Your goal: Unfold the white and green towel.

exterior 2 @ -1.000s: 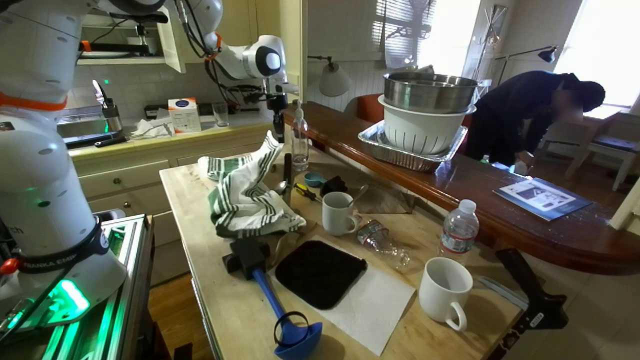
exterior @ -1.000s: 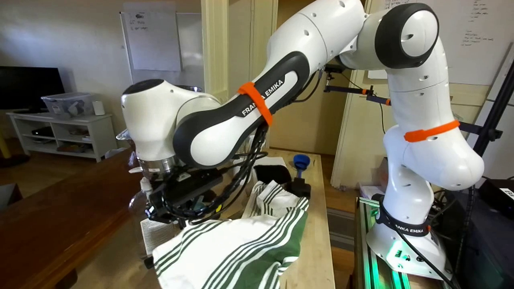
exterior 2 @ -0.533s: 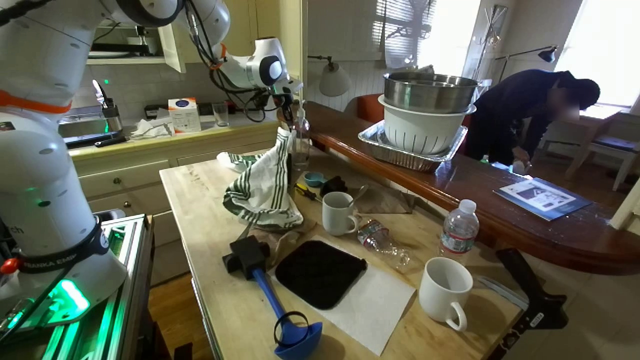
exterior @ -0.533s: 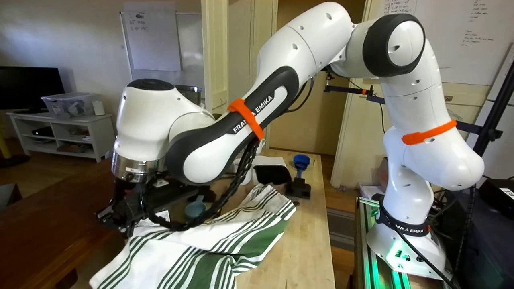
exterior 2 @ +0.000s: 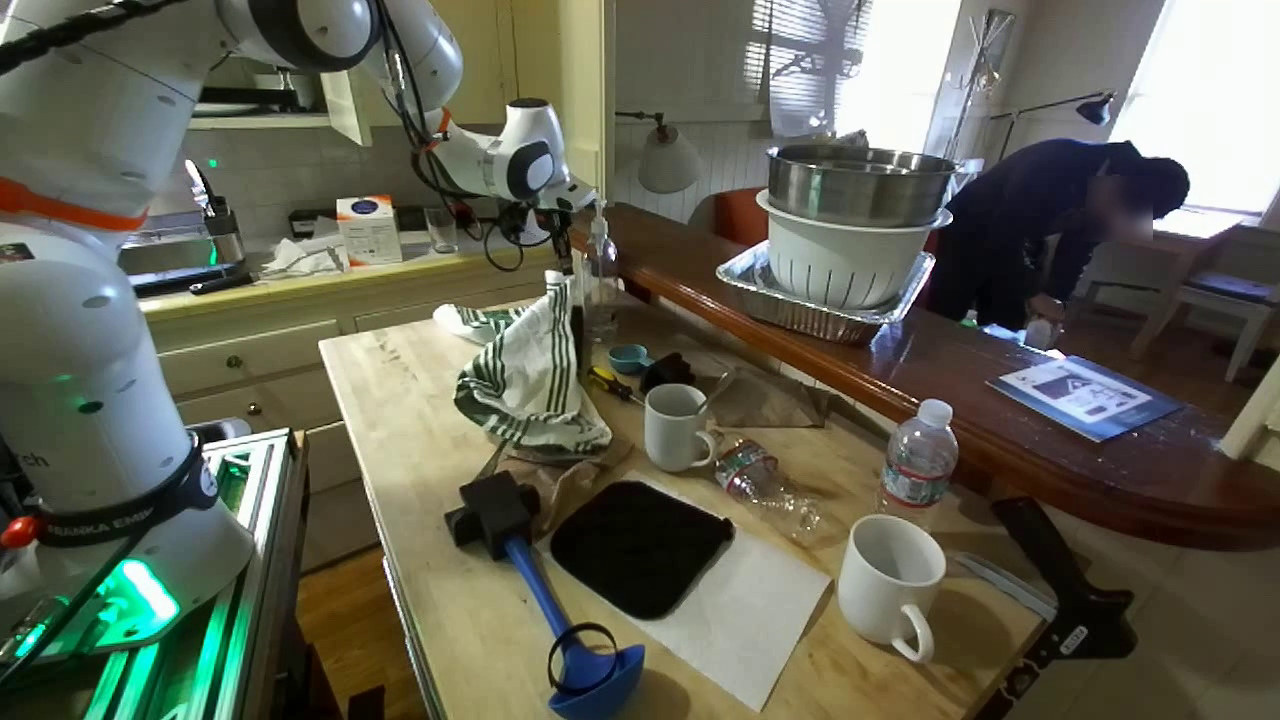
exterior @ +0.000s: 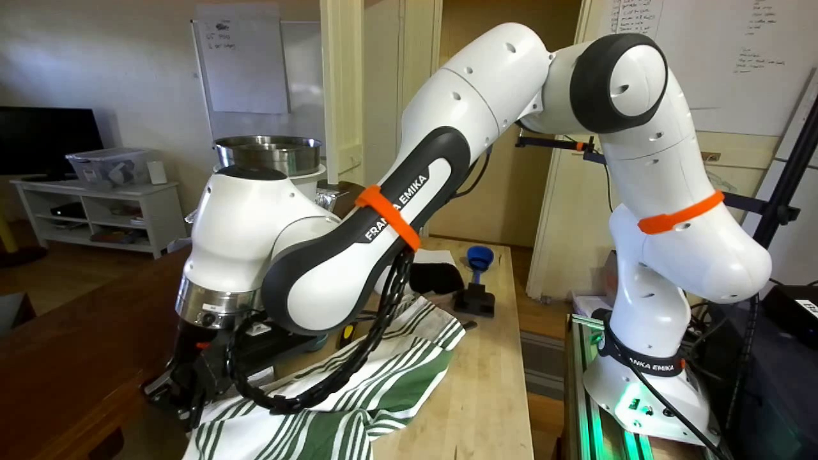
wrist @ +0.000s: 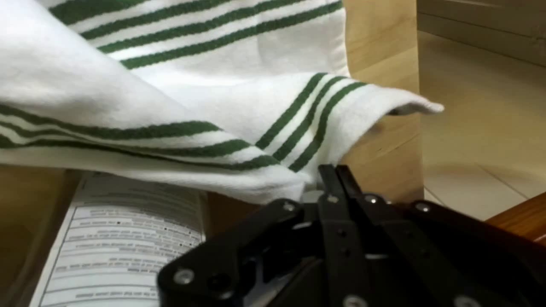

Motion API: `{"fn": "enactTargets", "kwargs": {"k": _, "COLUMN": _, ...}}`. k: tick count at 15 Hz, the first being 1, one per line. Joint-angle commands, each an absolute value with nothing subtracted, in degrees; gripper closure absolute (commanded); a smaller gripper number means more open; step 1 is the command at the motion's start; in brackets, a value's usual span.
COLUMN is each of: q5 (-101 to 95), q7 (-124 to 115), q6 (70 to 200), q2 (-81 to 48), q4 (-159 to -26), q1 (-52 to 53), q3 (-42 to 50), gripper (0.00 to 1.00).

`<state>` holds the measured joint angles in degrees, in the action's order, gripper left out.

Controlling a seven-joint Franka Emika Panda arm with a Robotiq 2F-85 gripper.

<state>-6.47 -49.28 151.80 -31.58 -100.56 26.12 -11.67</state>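
The white and green towel [exterior: 409, 377] lies rumpled on the wooden table in an exterior view. In an exterior view it rises to a raised peak [exterior 2: 535, 360]. In the wrist view the towel [wrist: 239, 102] fills the upper left, with folds and one corner reaching past the table edge. My gripper [wrist: 335, 168] has its fingers nearly together, with towel cloth gathered at the tips; it is shut on the towel. In an exterior view the gripper [exterior: 182, 402] is low at the table's left side, above the towel. Its fingertips are partly hidden there.
A clear soap bottle [exterior 2: 602, 275] stands close beside the gripper; its printed label [wrist: 123, 243] shows in the wrist view. A raised brown ledge [exterior: 83, 358] runs alongside. Mugs [exterior 2: 672, 428], a yellow screwdriver [exterior 2: 612, 384], a black pad [exterior 2: 640, 548] and a blue scoop [exterior 2: 545, 590] lie on the table.
The gripper has moved sideways toward the ledge and the soap bottle, then lower. The towel has been pulled along with it, and its far end has drawn away from the black pad.
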Motion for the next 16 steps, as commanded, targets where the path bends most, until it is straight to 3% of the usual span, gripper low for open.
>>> {"fn": "enactTargets", "kwargs": {"k": 1, "q5": -1.2, "q7": -48.4, "q6": 151.0, "q2": -28.3, "q4": -104.5, "q1": 27.4, "q3": -12.7, "gripper": 0.99}}
{"fn": "enactTargets", "kwargs": {"k": 8, "q5": -8.1, "q7": -75.5, "q6": 140.2, "q2": -10.8, "q4": -118.6, "q1": 38.1, "q3": -9.4, "gripper": 0.99}}
{"fn": "enactTargets", "kwargs": {"k": 16, "q5": -3.3, "q7": -98.0, "q6": 119.2, "q2": 11.0, "q4": -128.0, "q1": 38.4, "q3": -22.7, "gripper": 0.99}}
